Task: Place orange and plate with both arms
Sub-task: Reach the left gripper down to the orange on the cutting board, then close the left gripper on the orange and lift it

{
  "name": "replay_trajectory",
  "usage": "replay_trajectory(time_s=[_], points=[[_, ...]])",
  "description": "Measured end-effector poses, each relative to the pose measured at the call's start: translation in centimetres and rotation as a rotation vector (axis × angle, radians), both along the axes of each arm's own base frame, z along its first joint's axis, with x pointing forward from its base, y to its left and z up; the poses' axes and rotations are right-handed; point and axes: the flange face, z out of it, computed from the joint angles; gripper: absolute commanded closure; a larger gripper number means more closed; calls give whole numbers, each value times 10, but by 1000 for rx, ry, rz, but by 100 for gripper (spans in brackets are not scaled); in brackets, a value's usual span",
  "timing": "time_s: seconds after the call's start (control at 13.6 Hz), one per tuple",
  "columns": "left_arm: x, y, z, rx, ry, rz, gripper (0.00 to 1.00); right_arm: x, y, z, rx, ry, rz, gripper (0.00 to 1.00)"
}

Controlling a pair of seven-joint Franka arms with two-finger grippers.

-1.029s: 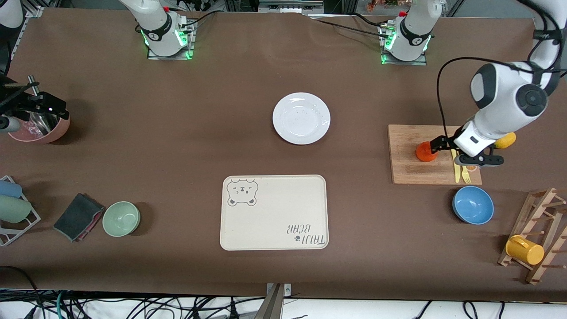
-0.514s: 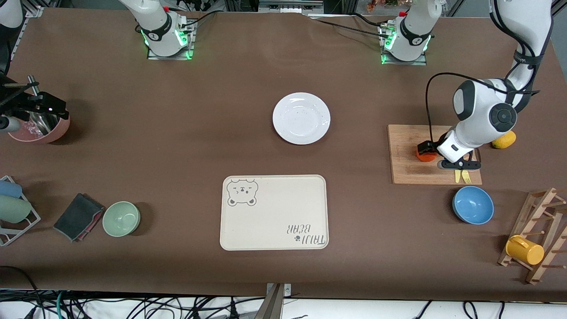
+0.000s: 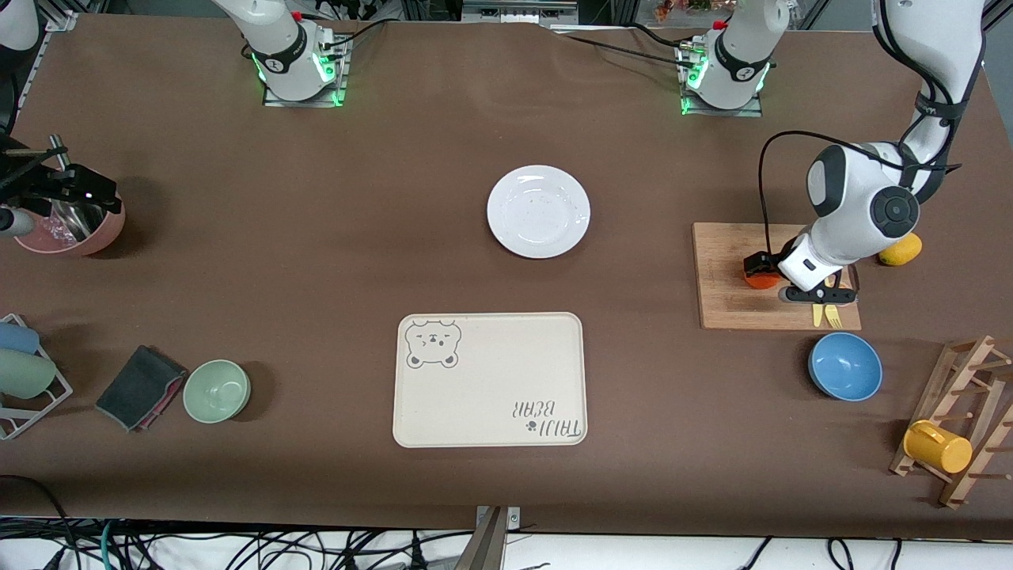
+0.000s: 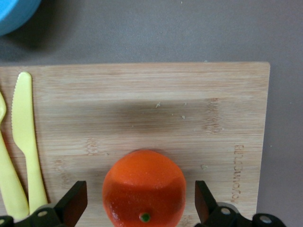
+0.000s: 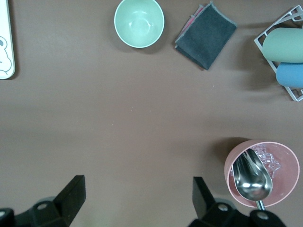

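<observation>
The orange (image 3: 760, 275) sits on a wooden cutting board (image 3: 724, 305) at the left arm's end of the table. My left gripper (image 3: 772, 279) is down over it, open, with one finger on each side of the fruit and a gap on both sides. In the left wrist view the orange (image 4: 144, 187) fills the space between the fingers (image 4: 75, 204) of the left gripper (image 4: 140, 205). The white plate (image 3: 538, 211) lies bare at mid-table. My right gripper (image 3: 83, 190) waits, open and empty, over the pink bowl (image 3: 75, 237); in its wrist view (image 5: 137, 201) nothing is between the fingers.
A cream bear tray (image 3: 491, 380) lies nearer the camera than the plate. A yellow knife and fork (image 3: 823, 315) lie on the board, with a lemon (image 3: 902, 252) beside it and a blue bowl (image 3: 844, 366) nearer the camera. A green bowl (image 3: 216, 390), a dark cloth (image 3: 141, 386) and a mug rack (image 3: 961, 419) stand along the front.
My left arm has swung in toward the orange and lowered, so its open fingers now straddle it. The right arm and the plate have not moved.
</observation>
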Motion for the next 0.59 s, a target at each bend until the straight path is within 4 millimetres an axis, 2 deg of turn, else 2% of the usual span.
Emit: replay_trajectory(time_s=[0.37,0.59], points=[[-1,-1,-3,-3,6,4,0,4,-13,-12,0,21,-23,0],[-2,-1,-9,-4,18,3,0,4,-14,-14,0,24,-24,0]])
